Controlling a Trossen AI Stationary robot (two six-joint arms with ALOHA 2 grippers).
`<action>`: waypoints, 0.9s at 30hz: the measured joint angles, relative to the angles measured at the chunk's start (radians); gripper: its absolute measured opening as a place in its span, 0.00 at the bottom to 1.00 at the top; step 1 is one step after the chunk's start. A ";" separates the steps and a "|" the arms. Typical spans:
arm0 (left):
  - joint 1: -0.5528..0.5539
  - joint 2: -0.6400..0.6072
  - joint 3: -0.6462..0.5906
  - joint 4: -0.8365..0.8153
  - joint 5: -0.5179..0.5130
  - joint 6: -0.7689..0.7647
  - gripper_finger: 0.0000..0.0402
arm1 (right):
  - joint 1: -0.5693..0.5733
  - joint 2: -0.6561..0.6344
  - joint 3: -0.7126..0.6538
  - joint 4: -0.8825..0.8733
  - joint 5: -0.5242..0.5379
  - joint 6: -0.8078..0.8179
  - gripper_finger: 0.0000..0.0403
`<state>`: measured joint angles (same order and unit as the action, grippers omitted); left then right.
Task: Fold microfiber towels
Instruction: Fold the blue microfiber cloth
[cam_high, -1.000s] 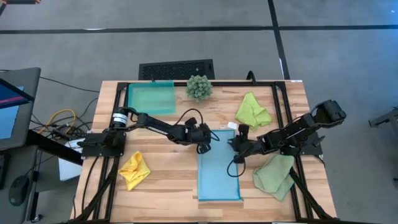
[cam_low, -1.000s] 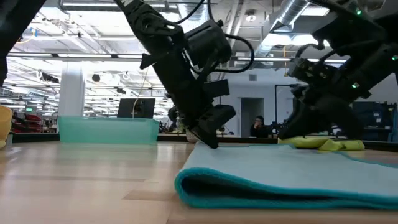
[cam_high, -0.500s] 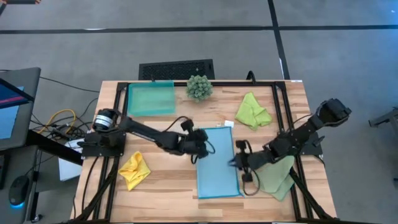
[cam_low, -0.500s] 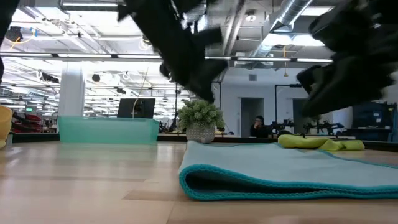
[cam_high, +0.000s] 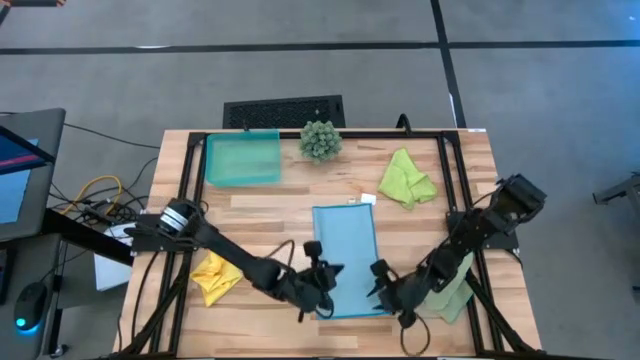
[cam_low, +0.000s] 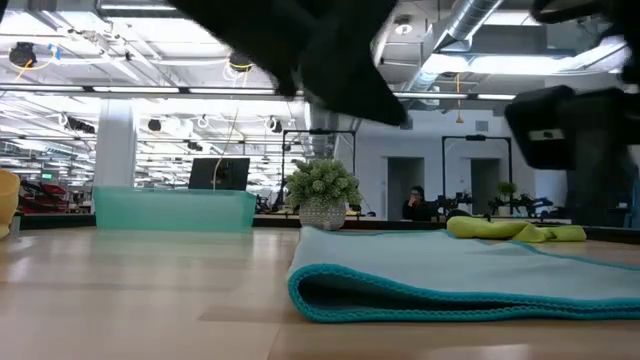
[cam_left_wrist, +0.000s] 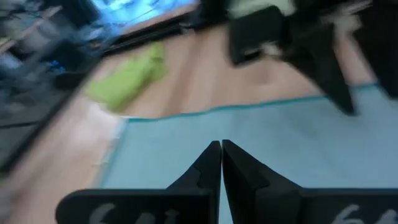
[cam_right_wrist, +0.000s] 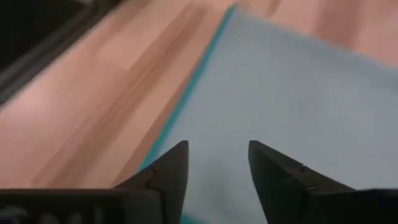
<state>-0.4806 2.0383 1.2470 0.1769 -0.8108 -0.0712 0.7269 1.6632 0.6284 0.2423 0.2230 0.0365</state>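
So the only container we see is the teal tray (cam_high: 242, 158) at the desk's (cam_high: 270, 225) far left, nothing visible inside it, with the spiky plant (cam_high: 320, 140) just beside it. We count four towels: the light blue towel (cam_high: 346, 255) folded in the middle, lime green towel (cam_high: 406, 178) far right, yellow towel (cam_high: 214, 274) near left, sage towel (cam_high: 458, 290) near right. Left gripper (cam_high: 320, 277) is pinched together, right gripper (cam_high: 381, 285) spread apart, both at the blue towel's near end, holding nothing.
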 joint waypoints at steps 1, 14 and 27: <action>-0.006 0.018 -0.002 0.001 0.012 0.006 0.02 | 0.014 0.018 0.030 -0.044 0.000 -0.012 0.51; -0.122 0.075 0.099 0.083 0.038 0.116 0.02 | 0.145 0.164 0.251 -0.339 0.080 0.136 0.44; -0.158 0.075 0.118 -0.145 0.255 0.046 0.18 | 0.131 0.184 0.251 -0.351 0.059 0.226 0.17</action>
<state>-0.6391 2.1136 1.3651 0.0315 -0.5554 -0.0250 0.8577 1.8473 0.8799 -0.1082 0.2823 0.2628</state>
